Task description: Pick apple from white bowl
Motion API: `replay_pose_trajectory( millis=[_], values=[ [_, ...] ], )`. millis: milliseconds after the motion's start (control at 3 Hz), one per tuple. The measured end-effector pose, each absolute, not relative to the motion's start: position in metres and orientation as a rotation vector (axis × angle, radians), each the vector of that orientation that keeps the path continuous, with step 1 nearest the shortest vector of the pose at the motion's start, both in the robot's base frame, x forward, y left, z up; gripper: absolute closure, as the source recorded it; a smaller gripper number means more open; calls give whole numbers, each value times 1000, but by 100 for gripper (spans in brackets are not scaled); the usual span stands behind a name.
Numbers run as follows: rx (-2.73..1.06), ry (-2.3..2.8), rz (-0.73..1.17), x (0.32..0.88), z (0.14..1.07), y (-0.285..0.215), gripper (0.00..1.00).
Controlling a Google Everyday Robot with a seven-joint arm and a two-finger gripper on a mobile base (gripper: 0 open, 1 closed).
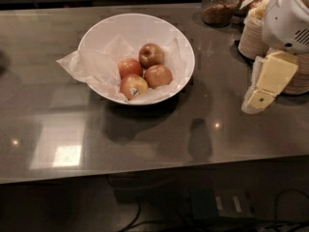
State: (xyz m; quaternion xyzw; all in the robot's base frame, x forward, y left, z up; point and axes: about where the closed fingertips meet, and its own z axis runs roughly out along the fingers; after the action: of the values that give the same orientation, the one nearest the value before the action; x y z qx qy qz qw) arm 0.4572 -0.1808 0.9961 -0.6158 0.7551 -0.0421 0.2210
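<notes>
The white bowl (pixel 99 33) stands on the grey counter, left of centre, lined with crinkled translucent paper (pixel 82 64) that hangs over its left rim. Several red-yellow apples lie in it: one at the back (pixel 150 55), one at the left (pixel 129 67), one at the right (pixel 158 76) and a front one with a sticker (pixel 133 86). My gripper (pixel 255 104) hangs from the white arm (pixel 288 18) at the right edge. It points down over the counter, well to the right of the bowl, and holds nothing that I can see.
Stacks of beige disposable bowls (pixel 251 37) stand at the back right behind the arm. A glass jar with brown contents (pixel 219 6) stands at the back. The counter's front edge (pixel 145 170) runs across below, with cables on the floor beneath.
</notes>
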Motion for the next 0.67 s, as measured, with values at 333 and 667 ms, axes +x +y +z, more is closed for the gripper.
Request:
replay_pose_trajectory(
  millis=[333,667],
  values=[
    [-1702,2087,-116,457,996,-181,0],
    [-1716,2026,-53,467,989,-167,0]
  ],
)
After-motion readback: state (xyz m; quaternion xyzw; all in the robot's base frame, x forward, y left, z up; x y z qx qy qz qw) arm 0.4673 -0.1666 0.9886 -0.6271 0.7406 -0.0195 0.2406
